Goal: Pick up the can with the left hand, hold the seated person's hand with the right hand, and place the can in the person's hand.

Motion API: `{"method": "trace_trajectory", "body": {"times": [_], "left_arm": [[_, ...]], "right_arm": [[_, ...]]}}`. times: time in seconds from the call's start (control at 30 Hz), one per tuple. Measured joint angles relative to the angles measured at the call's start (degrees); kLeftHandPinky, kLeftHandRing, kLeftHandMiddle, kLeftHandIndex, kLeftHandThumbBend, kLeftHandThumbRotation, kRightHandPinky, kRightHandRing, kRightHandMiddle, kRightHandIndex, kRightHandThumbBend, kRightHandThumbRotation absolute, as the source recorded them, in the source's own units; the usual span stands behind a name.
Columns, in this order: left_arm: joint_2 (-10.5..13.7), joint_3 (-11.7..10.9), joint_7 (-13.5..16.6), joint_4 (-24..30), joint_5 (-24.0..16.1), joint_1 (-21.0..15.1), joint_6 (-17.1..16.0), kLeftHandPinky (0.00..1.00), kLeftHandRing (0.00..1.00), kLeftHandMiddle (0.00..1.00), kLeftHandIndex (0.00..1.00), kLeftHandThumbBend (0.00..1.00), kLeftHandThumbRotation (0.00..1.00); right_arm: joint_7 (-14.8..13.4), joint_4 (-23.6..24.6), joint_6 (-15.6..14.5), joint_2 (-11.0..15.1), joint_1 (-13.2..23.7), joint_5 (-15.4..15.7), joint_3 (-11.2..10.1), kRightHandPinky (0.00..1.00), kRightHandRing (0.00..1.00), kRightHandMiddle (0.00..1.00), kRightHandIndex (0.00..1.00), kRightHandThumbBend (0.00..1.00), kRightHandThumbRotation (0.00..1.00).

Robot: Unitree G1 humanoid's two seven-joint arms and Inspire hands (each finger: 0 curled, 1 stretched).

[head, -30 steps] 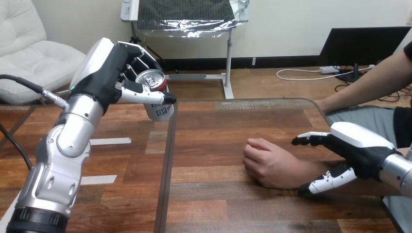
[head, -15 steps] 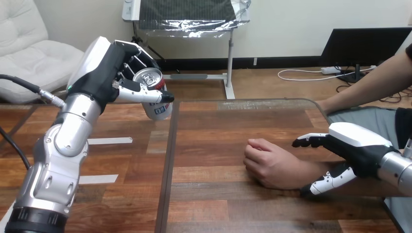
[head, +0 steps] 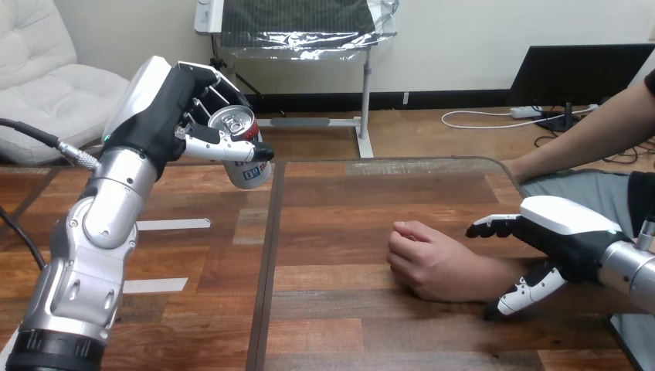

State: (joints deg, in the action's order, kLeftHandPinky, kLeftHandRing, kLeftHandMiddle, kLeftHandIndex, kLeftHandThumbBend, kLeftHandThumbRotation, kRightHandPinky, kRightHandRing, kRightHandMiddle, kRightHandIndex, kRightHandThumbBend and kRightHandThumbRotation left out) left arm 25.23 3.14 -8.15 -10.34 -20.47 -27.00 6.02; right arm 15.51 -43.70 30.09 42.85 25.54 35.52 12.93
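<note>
One can point(head: 234, 124) sits clasped in the left hand point(head: 166, 108).

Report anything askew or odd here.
The can sits tilted in the left hand, clear of the table. The person's hand lies closed in a fist on the table, not open to receive it.

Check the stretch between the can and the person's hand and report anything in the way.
Nothing stands on the table between the can, held in the left robot hand, and the person's hand. That hand rests closed on the wood, offering no open palm. The right robot hand sits open at the wrist.
</note>
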Motion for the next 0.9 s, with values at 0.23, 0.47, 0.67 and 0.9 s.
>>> {"method": "trace_trajectory", "body": {"times": [0.23, 0.47, 0.67, 0.9], "left_arm": [[0.0, 0.0, -0.09, 0.0, 0.08, 0.0, -0.02, 0.27, 0.32, 0.39, 0.42, 0.71, 0.0], [0.0, 0.0, -0.17, 0.0, 0.19, 0.0, -0.02, 0.27, 0.32, 0.39, 0.42, 0.72, 0.0], [0.0, -0.01, -0.19, 0.0, 0.37, 0.0, -0.02, 0.27, 0.32, 0.39, 0.42, 0.72, 0.0], [0.0, -0.01, -0.19, 0.0, 0.58, 0.0, -0.02, 0.27, 0.32, 0.39, 0.42, 0.72, 0.0]], "right_arm": [[-0.53, -0.97, -0.39, 0.01, 1.22, 1.83, 1.42, 0.81, 0.84, 0.85, 0.85, 1.0, 0.28], [-0.41, -1.65, -1.65, 0.01, 2.28, 2.52, 2.7, 0.75, 0.83, 0.85, 0.85, 1.0, 0.2], [-0.33, -2.22, -2.59, 0.01, 3.07, 2.92, 3.66, 0.72, 0.83, 0.84, 0.84, 1.0, 0.18], [-0.07, -3.09, -3.1, 0.01, 4.26, 3.73, 5.28, 0.69, 0.83, 0.84, 0.84, 1.0, 0.16]]}}
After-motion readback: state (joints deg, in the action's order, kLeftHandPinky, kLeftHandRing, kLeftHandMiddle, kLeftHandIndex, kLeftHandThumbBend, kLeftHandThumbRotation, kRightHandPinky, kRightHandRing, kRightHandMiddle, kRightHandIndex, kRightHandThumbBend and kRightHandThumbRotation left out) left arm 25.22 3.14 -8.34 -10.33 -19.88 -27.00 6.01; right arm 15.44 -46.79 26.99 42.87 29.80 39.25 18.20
